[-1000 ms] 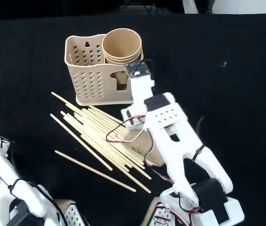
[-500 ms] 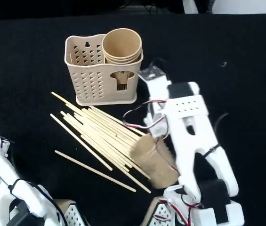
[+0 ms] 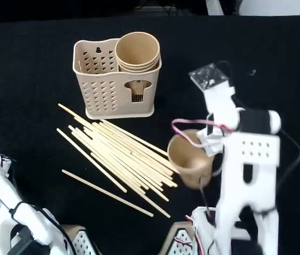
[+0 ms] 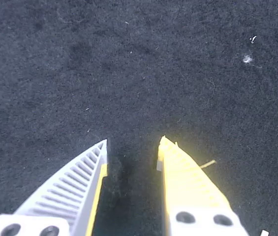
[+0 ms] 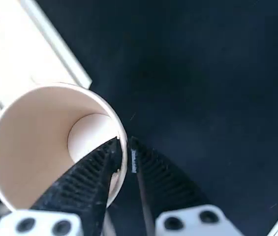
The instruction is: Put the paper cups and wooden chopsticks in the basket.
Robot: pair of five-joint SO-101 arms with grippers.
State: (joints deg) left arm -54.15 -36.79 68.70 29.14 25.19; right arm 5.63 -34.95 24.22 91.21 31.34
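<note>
Grip: right pincer (image 5: 124, 145) pinches tan paper cup (image 3: 188, 155) by its rim, near beige perforated plastic basket (image 3: 112, 93).
Next: best lowered upright.

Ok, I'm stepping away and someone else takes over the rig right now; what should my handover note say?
Right pincer: shut on a cup by its rim, one finger inside, held tilted beside the chopsticks.
Left pincer: open, empty, over bare cloth.
Done: stacked cups sit in the basket.
Left: the held cup goes into the basket, then all the chopsticks, which lie loose on the cloth.
</note>
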